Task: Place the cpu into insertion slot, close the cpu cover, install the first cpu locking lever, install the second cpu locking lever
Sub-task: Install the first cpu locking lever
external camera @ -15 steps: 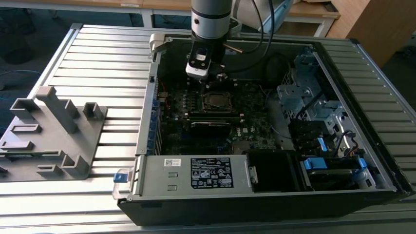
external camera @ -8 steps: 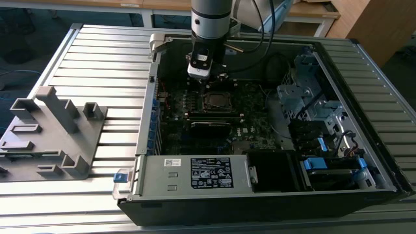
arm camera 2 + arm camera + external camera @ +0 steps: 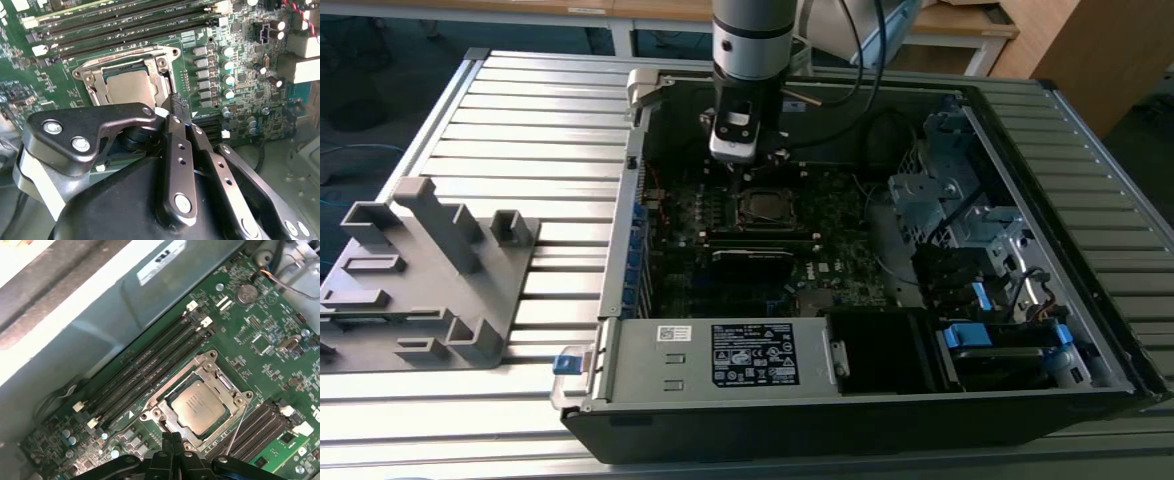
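Two fingers (image 3: 175, 150) of the gripper (image 3: 176, 101) are held together, with nothing seen between them, and their tips are set at the edge of the slot (image 3: 152, 414). The cpu (image 3: 200, 407) is seated in the slot, grey top up. The cover (image 3: 225, 382) is laid flat around the cpu. One thin lever (image 3: 236, 432) is slanted out from the slot's side. Beyond the slot, long memory rails (image 3: 145, 375) are lined along the board (image 3: 270, 340).

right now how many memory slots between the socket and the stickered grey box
4 memory slots, side by side along the insertion slot edge; further slots beyond its opposite edge are partly hidden.
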You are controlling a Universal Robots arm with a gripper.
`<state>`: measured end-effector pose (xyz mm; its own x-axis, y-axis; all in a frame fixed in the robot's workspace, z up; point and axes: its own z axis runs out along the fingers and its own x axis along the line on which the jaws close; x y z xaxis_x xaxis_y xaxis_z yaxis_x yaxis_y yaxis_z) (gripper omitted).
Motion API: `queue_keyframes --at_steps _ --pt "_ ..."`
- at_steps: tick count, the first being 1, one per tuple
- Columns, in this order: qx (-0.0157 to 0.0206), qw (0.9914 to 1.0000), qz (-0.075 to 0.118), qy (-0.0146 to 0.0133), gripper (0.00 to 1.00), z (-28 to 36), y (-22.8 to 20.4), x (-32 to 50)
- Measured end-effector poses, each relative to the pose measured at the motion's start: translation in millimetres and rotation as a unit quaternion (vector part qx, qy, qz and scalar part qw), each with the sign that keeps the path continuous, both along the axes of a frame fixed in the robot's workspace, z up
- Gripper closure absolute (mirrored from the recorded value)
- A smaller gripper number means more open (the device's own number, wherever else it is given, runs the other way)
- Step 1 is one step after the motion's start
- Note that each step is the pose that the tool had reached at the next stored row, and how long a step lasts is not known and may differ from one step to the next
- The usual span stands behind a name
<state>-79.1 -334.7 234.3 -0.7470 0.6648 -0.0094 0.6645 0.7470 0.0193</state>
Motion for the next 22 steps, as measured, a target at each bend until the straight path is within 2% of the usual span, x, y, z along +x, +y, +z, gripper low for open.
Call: queue_keyframes --at_steps 3,6,9,11,14,17,22 --pt "0.0000 0.99976 0.022 0.0000 0.90 -0.1 0.0 0.0" --pt "0.0000 0.99895 0.046 0.0000 0.90 -0.2 0.0 0.0" --pt "0.0000 0.99758 0.070 0.0000 0.90 -0.4 0.0 0.0" --pt "0.0000 0.99624 0.087 0.0000 0.90 -0.5 0.0 0.0" --pt "0.0000 0.99375 0.112 0.0000 0.90 -0.6 0.0 0.0" --pt "0.0000 0.99063 0.137 0.0000 0.90 -0.7 0.0 0.0" --pt "0.0000 0.98382 0.179 0.0000 0.90 -1.0 0.0 0.0"
